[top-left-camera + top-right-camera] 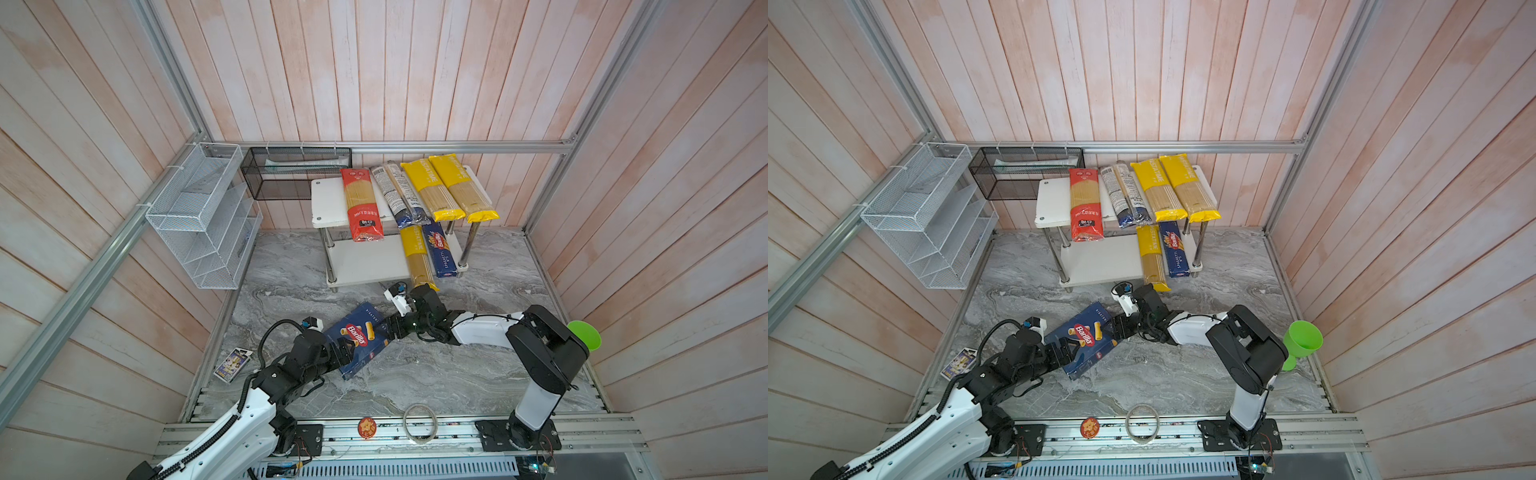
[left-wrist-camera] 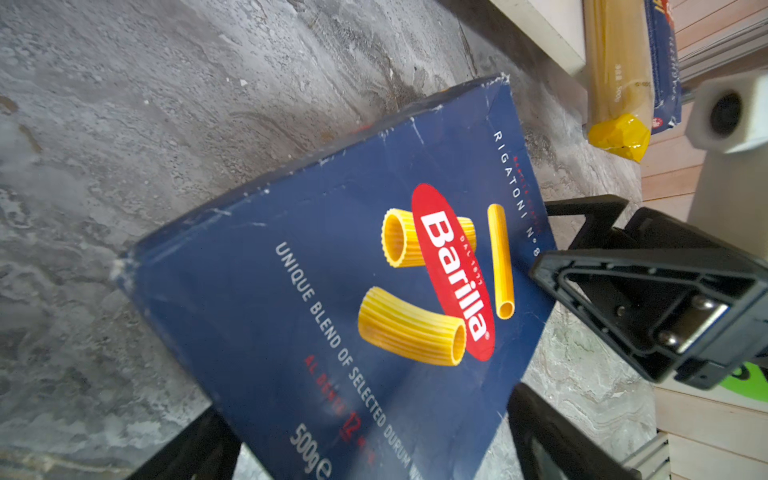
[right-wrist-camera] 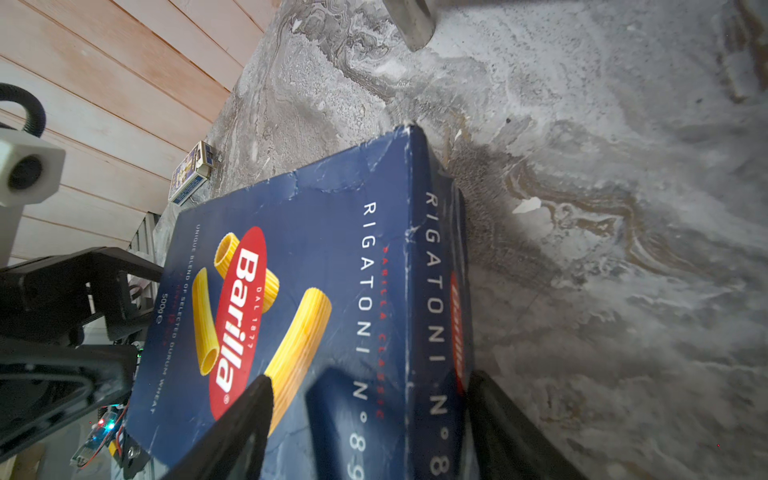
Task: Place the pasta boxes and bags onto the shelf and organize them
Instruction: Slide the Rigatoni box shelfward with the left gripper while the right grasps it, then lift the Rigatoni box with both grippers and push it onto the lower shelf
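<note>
Right claw (image 1: 392, 328) is closing on the rigatoni box (image 1: 361, 338) at its far end; left claw (image 1: 344, 348) straddles the near end, grip unclear. Pickup step, apparently; next, a level carry to the shelf (image 1: 365, 262).

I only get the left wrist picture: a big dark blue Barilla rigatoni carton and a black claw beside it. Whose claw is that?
Observer: The right gripper; the right wrist view shows its fingers straddling one end of the dark blue cardboard rigatoni box.
Operator: What's on the shelf?
Observer: The top board of the white two-board shelf carries four long bags: a red spaghetti bag, a clear bag with a dark blue end, two yellow bags.
Operator: Anything lying loose?
Observer: A small purple card packet lies on the grey marbled floor, left of the box.
</note>
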Controlling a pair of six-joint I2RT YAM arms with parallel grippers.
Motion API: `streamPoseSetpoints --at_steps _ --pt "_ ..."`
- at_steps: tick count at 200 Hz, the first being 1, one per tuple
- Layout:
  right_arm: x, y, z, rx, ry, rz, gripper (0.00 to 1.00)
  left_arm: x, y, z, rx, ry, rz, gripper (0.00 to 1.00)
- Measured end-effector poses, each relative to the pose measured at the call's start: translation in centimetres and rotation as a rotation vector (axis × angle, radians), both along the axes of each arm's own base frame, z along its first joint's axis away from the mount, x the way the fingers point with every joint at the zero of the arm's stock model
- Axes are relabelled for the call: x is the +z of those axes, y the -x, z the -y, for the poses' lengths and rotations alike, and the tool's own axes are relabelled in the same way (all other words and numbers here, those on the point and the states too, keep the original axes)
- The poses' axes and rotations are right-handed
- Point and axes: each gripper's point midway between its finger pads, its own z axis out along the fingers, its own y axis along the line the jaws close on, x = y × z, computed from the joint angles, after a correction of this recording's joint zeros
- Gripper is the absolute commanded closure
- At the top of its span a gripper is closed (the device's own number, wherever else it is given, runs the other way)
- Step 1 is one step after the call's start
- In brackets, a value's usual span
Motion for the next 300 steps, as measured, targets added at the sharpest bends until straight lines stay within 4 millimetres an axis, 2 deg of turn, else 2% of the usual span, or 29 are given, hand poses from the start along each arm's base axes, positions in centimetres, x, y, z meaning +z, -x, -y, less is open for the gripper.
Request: streamPoseSetpoints --at_steps 80,131,171,227,300 --pt "0.2 0.4 -1.0 -0.031 -0.012 0.017 0.36 -1.6 0.5 1.1 -0.080 -0.092 -0.006 0.00" --pt "0.7 1.3 0.3 -0.084 -0.029 0.015 0.40 -1.0 -0.1 1.8 -0.107 -0.137 0.021 0.00" --pt "2.4 1.3 1.0 -0.127 -0.053 0.036 0.40 -0.6 -0.5 2.6 -0.123 -0.153 0.025 0.00" --pt "7.5 0.3 1.6 -0.187 -0.129 0.155 0.40 0.7 -1.7 4.1 -0.141 -0.152 0.043 0.00" --pt "7.9 -1.6 2.8 -0.290 -0.098 0.216 0.40 3.1 -4.8 5.1 -0.141 -0.248 0.094 0.00"
